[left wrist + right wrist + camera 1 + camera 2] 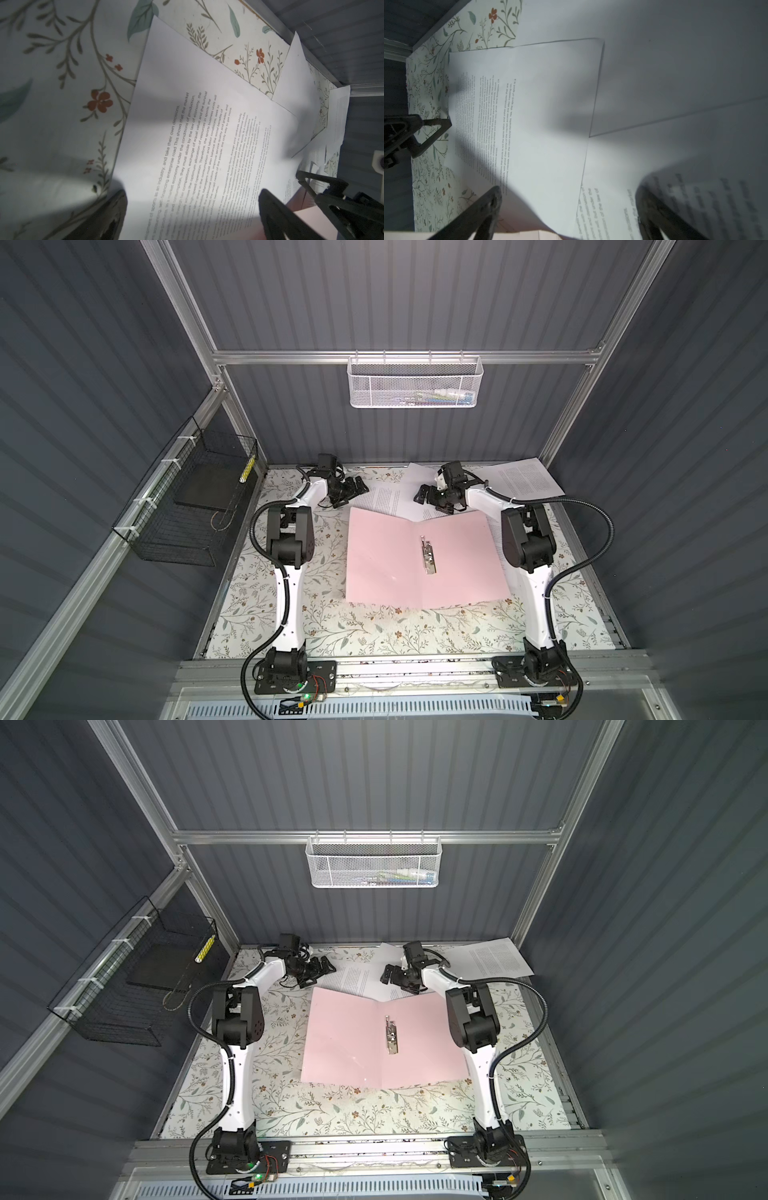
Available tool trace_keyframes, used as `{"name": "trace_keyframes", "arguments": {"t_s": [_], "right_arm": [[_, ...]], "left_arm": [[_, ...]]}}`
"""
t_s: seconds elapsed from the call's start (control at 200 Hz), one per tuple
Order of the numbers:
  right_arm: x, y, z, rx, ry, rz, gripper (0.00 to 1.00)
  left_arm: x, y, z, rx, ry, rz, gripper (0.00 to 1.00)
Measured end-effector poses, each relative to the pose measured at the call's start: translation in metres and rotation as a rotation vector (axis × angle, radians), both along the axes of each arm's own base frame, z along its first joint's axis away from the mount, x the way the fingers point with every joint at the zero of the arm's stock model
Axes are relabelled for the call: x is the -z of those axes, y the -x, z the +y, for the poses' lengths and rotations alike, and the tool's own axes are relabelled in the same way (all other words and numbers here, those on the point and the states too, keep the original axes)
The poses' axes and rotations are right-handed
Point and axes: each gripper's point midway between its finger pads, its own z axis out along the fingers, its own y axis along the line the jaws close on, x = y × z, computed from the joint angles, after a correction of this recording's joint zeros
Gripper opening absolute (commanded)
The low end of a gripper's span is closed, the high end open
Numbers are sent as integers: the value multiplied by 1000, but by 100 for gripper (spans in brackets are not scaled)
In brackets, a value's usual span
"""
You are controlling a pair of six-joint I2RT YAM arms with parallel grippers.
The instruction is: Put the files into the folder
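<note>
Desk (332, 630) is carrying the folder (386, 560), which is lying open and flat at the centre with its pink inner faces up. Beyond its far edge the files (384, 499) are lying loose and overlapping, with one sheet off toward the far corner on the right arm's side; none is lying inside the folder. Over those sheets the left end effector (354, 492) and the right end effector (426, 499) are hovering with jaws spread wide, gripping nothing, tips facing each other. Risks are being judged as follows. Thin overlapping paper is inviting a pinch of two sheets, or a crease. A sheet pulled from beside the folder's far edge may be dragging the folder along. Arms working this close are risking contact. Finally, the metal clip (429, 558) on the spine may be snagging any sheet slid in low.
</note>
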Motion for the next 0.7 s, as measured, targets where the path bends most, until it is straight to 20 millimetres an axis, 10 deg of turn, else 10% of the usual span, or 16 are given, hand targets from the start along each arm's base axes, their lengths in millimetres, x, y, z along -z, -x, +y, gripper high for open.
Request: {"name": "trace_keyframes", "arguments": {"t_s": [0.695], "right_arm": [[-4, -27, 6, 53, -150, 53, 99]], "left_arm": [[0, -10, -55, 122, 43, -38, 99]]}}
